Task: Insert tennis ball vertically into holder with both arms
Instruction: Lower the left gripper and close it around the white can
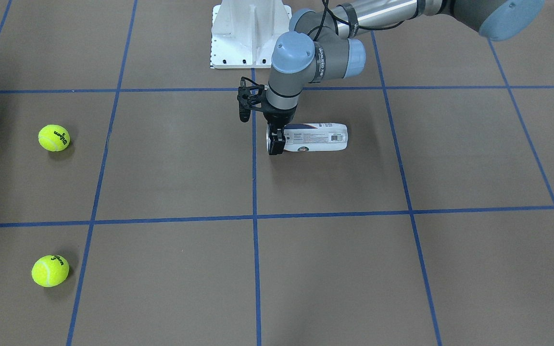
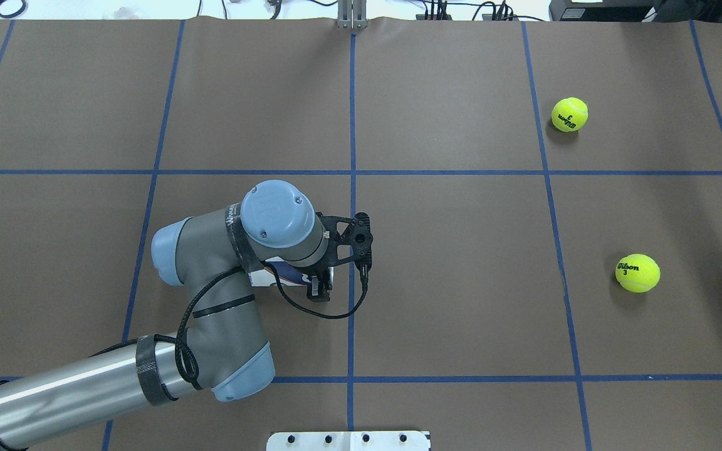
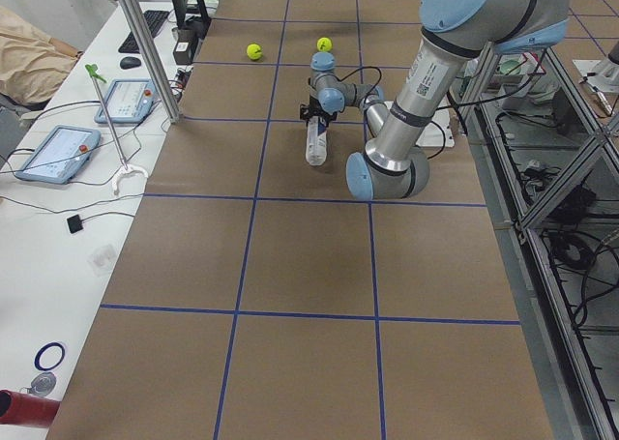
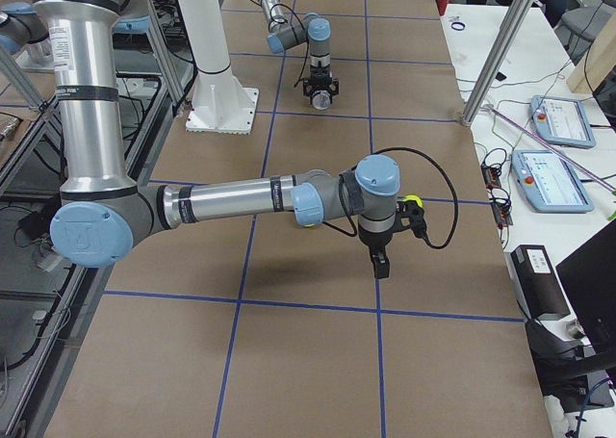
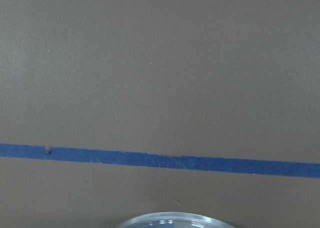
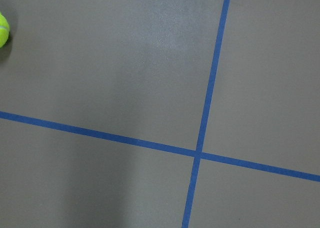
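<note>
The holder (image 1: 318, 137), a clear can with a white and navy label, lies on its side near the table's middle. It also shows in the exterior left view (image 3: 314, 145). My left gripper (image 1: 275, 142) points straight down over the holder's left end in the front view. Its fingers (image 2: 318, 289) straddle the can's end, still open. The can's rim (image 5: 172, 221) shows at the bottom of the left wrist view. Two yellow tennis balls (image 2: 570, 114) (image 2: 637, 273) lie apart on my right side. My right gripper (image 4: 380, 265) hovers above the table near one ball (image 4: 412, 201). I cannot tell whether it is open.
The white pedestal base (image 1: 250, 33) stands at the robot's edge of the table. Blue tape lines (image 6: 200, 153) grid the brown surface. One ball's edge (image 6: 2, 30) shows in the right wrist view. Tablets (image 4: 563, 178) and cables lie beyond the table's side.
</note>
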### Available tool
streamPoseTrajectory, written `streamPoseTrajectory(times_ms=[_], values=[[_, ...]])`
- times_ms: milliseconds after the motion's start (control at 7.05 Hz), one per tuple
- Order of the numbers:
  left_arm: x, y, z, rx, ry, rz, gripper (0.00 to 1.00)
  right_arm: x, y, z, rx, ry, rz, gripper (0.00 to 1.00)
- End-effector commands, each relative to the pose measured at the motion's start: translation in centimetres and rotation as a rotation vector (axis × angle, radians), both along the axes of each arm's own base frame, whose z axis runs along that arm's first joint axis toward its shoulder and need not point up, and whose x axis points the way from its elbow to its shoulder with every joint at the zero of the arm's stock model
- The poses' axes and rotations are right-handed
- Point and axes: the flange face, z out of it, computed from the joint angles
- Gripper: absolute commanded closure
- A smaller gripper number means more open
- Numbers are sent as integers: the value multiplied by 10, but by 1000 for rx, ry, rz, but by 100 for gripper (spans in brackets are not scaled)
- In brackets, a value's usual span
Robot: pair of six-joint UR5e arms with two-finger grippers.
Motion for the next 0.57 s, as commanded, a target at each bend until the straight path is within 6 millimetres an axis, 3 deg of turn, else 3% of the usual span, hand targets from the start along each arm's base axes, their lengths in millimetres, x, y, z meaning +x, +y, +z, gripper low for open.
streamPoseTrajectory(times_ms=[0,426], values=[[-1,0,-1,2,3,-2,29,0,0,1,-1,0,0,0],[-18,-10,-35,74,181,-27,30,0,0,3,-6,1,0,0]])
